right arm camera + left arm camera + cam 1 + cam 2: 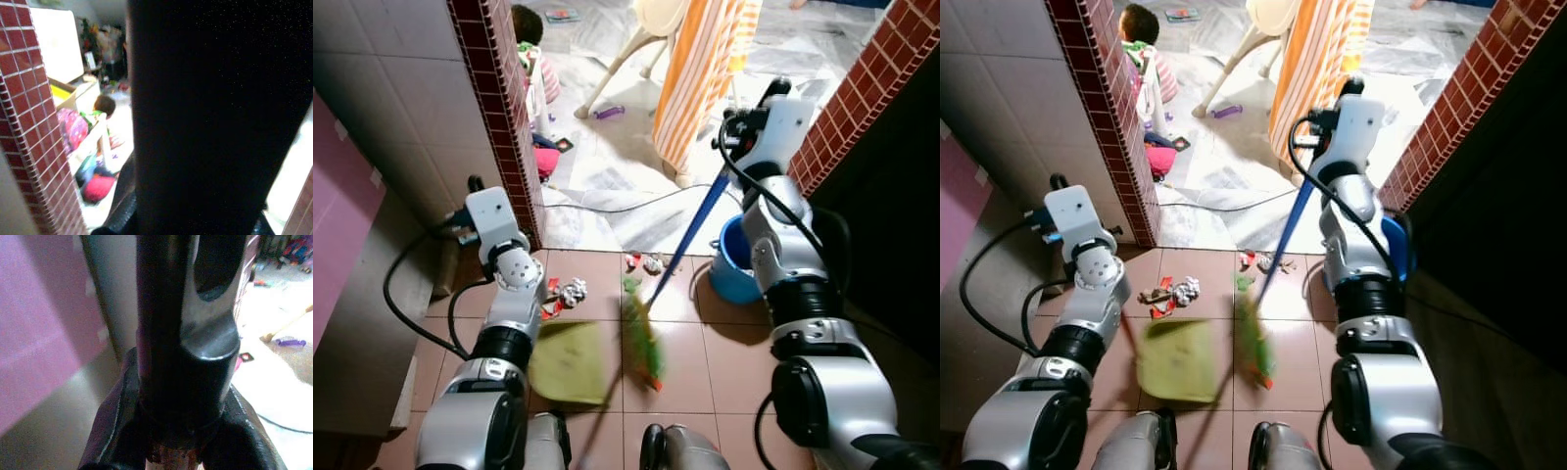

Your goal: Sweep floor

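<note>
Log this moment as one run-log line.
task: sweep floor | right gripper: on blue broom handle | green bristles beside dustpan | scraps unswept | person beyond doorway

The near floor [724, 367] is laid with reddish-brown square tiles with pale grout. A red brick pillar [504, 108] stands on the left of a doorway, with a grey tiled wall [391, 98] beside it and a pink panel [337, 215] further left. A second red brick wall [876, 83] runs along the right, dark in shadow below it. Beyond the doorway lies a brightly lit pale floor [617, 166] with a dark cable [636, 208] trailing across it. An orange-and-white striped cloth [705, 69] hangs there, near a cream plastic chair [641, 39]. A seated person [1141, 39] is by the pillar.
</note>
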Robot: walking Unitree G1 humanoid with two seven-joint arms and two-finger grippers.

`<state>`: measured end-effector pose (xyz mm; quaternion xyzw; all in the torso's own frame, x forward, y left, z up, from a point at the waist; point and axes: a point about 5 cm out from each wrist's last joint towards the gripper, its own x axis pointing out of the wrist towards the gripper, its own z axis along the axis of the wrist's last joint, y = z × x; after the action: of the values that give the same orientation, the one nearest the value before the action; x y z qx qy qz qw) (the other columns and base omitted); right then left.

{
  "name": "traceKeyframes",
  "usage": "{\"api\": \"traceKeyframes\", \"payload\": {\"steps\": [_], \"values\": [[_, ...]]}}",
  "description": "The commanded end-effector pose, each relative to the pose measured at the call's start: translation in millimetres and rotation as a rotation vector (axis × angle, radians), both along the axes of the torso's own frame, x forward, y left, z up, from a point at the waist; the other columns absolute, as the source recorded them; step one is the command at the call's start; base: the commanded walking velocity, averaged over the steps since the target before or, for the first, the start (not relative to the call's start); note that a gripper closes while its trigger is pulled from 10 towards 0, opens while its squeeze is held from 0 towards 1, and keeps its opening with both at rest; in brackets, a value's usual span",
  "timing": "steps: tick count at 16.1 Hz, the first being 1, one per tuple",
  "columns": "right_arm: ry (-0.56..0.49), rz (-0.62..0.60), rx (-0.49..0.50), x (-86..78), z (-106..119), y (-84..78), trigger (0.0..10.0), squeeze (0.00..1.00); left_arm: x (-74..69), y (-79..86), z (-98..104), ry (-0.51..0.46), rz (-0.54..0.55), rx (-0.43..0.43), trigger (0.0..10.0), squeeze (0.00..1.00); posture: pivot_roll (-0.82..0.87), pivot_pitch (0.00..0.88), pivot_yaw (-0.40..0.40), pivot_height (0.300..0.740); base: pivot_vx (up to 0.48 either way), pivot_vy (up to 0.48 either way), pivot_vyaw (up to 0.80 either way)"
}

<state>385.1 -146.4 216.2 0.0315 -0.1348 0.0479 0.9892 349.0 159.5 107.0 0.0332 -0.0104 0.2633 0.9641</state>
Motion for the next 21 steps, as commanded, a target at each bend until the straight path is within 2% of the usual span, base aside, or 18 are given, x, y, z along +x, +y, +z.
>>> {"api": "traceKeyframes", "payload": {"steps": [1, 4, 5, 6, 8, 9, 11, 13, 16, 19, 20, 21], "values": [[-0.053, 0.001, -0.017, -3.0, 5.9, -1.4, 10.0, 0.00, -2.7, -5.6, -1.3, -0.012, -0.028, 0.039, 10.0, 0.00, -0.02, 0.113, -0.063, 0.740, 0.000, 0.000, 0.00], [-0.040, -0.017, -0.134, -5.7, -9.0, -1.8, 10.0, 0.00, -5.0, -8.2, -5.3, -0.007, -0.034, 0.036, 10.0, 0.00, -0.02, 0.118, -0.063, 0.740, 0.000, 0.000, 0.00], [-0.019, -0.042, -0.241, -7.6, -20.6, -3.6, 10.0, 0.00, -4.6, -13.3, -6.4, 0.000, -0.088, 0.004, 10.0, 0.00, -0.02, 0.118, -0.063, 0.740, 0.000, 0.000, 0.00], [0.015, -0.062, -0.297, -9.9, -32.8, -6.5, 10.0, 0.00, -4.6, -18.2, -7.0, 0.003, -0.138, -0.015, 10.0, 0.00, -0.02, 0.124, -0.064, 0.740, 0.000, 0.000, 0.00], [0.052, -0.081, -0.320, -14.9, -48.4, -10.5, 10.0, 0.00, -7.4, -21.6, -11.9, 0.024, -0.172, -0.001, 10.0, 0.00, -0.01, 0.136, -0.063, 0.740, 0.000, 0.000, 0.00], [0.065, -0.084, -0.316, -17.1, -53.5, -11.5, 10.0, 0.00, -8.7, -21.8, -15.0, 0.037, -0.182, 0.004, 10.0, 0.00, -0.01, 0.144, -0.060, 0.740, 0.000, 0.000, 0.00], [0.144, -0.115, -0.281, -29.3, -85.2, -14.6, 10.0, 0.00, -15.4, -21.2, -30.2, 0.098, -0.221, 0.022, 10.0, 0.00, -0.01, 0.156, -0.050, 0.740, 0.000, 0.000, 0.00], [0.175, -0.141, -0.208, -34.2, -97.5, -12.6, 10.0, 0.00, -20.6, -20.4, -40.8, 0.143, -0.234, -0.026, 10.0, 0.00, -0.01, 0.171, -0.030, 0.740, 0.000, 0.000, 0.00], [0.165, -0.134, -0.181, -33.5, -97.7, 7.1, 10.0, 0.00, -23.8, -32.7, -54.0, 0.200, -0.294, -0.172, 10.0, 0.00, 0.00, 0.184, -0.021, 0.740, 0.000, 0.000, 0.00], [0.159, -0.128, -0.162, -32.7, -95.3, 15.7, 10.0, 0.00, -23.6, -44.4, -57.2, 0.223, -0.320, -0.256, 10.0, 0.00, -0.01, 0.187, -0.023, 0.740, 0.000, 0.000, 0.00], [0.176, -0.135, -0.105, -29.6, -93.0, 19.0, 10.0, 0.00, -22.8, -57.5, -57.1, 0.234, -0.374, -0.274, 10.0, 0.00, -0.01, 0.187, -0.023, 0.740, 0.000, 0.000, 0.00], [0.195, -0.141, -0.051, -27.8, -92.2, 19.6, 10.0, 0.00, -22.7, -61.0, -57.1, 0.237, -0.386, -0.276, 10.0, 0.00, -0.01, 0.187, -0.024, 0.740, 0.000, 0.000, 0.00]]}}
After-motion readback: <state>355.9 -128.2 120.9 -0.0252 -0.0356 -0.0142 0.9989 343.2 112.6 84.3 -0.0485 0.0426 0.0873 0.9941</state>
